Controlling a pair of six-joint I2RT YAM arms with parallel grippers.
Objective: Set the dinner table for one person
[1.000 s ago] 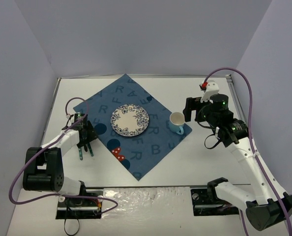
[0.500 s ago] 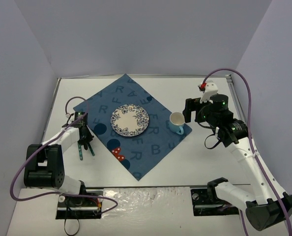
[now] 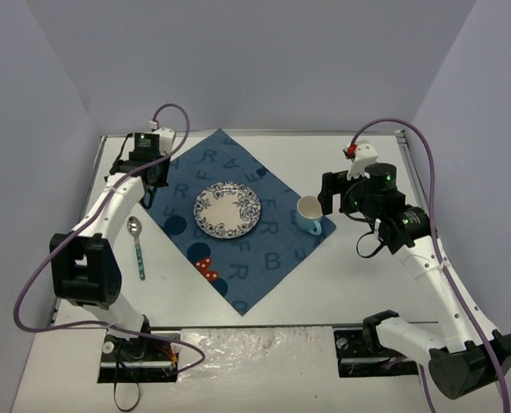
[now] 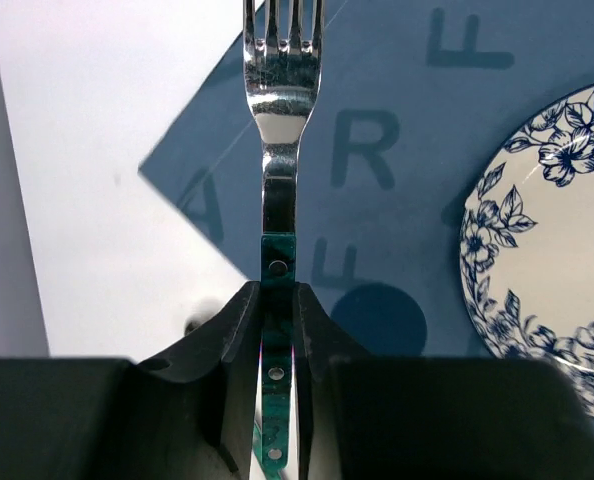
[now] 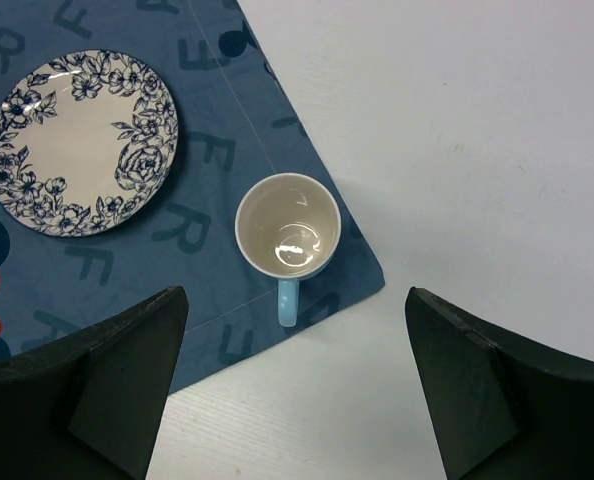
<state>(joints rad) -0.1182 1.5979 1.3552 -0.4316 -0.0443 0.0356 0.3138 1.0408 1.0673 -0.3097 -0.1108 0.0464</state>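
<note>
The dinner table (image 3: 359, 275) spreads wide beneath the floral plate (image 3: 227, 209) and its blue lettered cloth (image 3: 264, 249). Left of the plate, our left end effector (image 4: 277, 300) pinches a green-handled fork (image 4: 280, 120). We judge fork placement is in hand, calling next for lowering it beside the plate. Our right end effector (image 5: 295, 292) hangs spread over the mug (image 5: 288, 237).

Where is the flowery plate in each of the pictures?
Top external: the plate is near the middle, a little to the left, on the blue letter cloth.
Left wrist: the plate is cut off by the right edge, to the right of the fork.
Right wrist: the plate is in the upper left, with the cup down to its right.
Shared landmark: the blue letter cloth lies under the plate in all three.
</note>
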